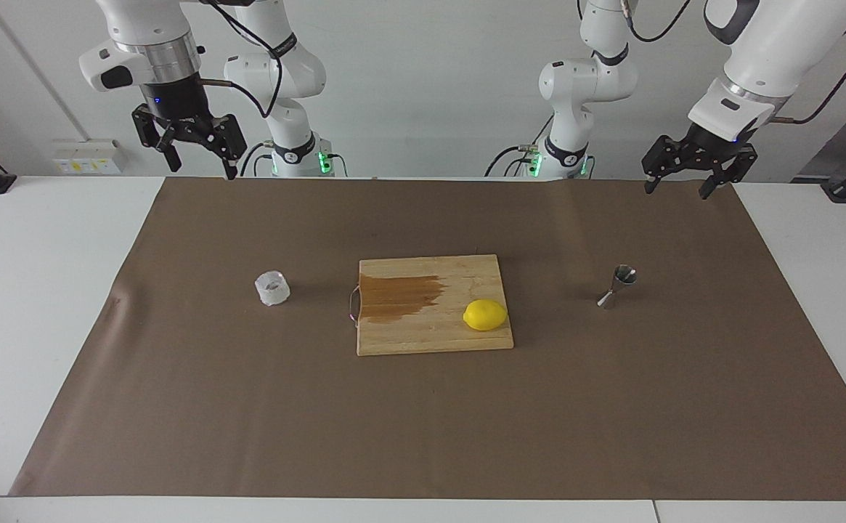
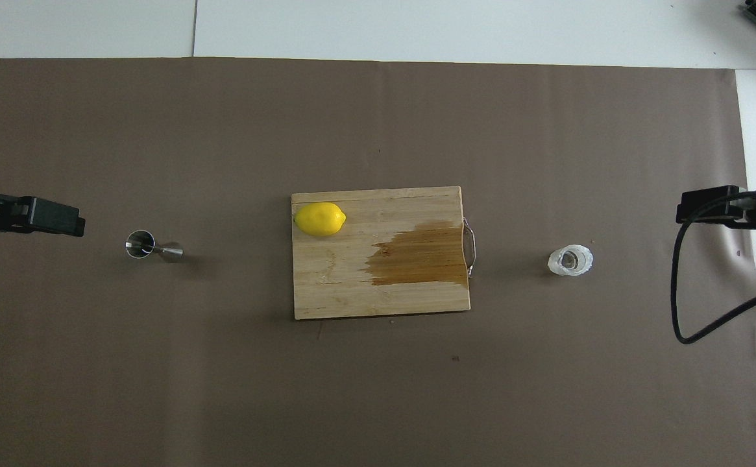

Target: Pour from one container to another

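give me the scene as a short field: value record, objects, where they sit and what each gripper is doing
cup: small clear faceted glass cup, upright on the brown mat, toward the right arm's end
jigger: shiny steel hourglass jigger, upright, toward the left arm's end
board: wooden cutting board between them, with a dark wet stain
lemon: yellow lemon on the board
left gripper: open, empty, raised over the mat's edge
right gripper: open, empty, raised over the mat's edge
progress: nothing grasped yet
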You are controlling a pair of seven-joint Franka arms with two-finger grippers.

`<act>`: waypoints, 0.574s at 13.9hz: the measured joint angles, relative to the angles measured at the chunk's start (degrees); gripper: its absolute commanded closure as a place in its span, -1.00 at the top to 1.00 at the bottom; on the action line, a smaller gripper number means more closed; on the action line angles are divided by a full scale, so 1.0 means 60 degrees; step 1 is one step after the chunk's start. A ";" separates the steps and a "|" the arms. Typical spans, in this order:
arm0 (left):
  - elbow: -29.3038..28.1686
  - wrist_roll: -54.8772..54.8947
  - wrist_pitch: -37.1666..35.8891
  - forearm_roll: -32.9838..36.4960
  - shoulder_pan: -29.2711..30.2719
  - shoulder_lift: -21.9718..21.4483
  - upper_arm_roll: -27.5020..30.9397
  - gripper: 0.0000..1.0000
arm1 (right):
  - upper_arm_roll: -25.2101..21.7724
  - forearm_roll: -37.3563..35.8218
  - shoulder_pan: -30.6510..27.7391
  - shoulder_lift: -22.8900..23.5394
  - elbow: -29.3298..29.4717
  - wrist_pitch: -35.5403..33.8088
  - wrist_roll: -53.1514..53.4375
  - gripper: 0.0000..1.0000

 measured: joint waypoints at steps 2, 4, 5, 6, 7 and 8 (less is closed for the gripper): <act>-0.0002 0.0057 -0.0014 0.0002 0.0000 -0.0004 0.0000 1.00 | 0.0000 0.0000 0.0000 0.0000 0.0000 0.0000 0.0000 1.00; -0.0013 0.0073 -0.0046 0.0002 -0.0004 -0.0017 -0.0011 1.00 | 0.0000 0.0000 0.0000 0.0000 0.0000 0.0000 0.0000 1.00; -0.0013 0.0073 -0.0048 0.0002 -0.0006 -0.0022 -0.0021 1.00 | 0.0000 0.0000 0.0000 0.0000 0.0000 0.0000 0.0000 1.00; -0.0015 0.0074 -0.0051 0.0002 -0.0008 -0.0024 -0.0035 1.00 | 0.0000 0.0000 0.0000 0.0000 0.0000 0.0000 0.0000 1.00; -0.0018 0.0077 -0.0053 0.0002 -0.0012 -0.0027 -0.0063 1.00 | 0.0000 0.0000 0.0000 0.0000 0.0000 0.0000 0.0000 1.00; -0.0020 0.0079 -0.0053 0.0002 -0.0019 -0.0028 -0.0095 1.00 | 0.0000 0.0000 0.0000 0.0000 0.0000 0.0000 0.0000 1.00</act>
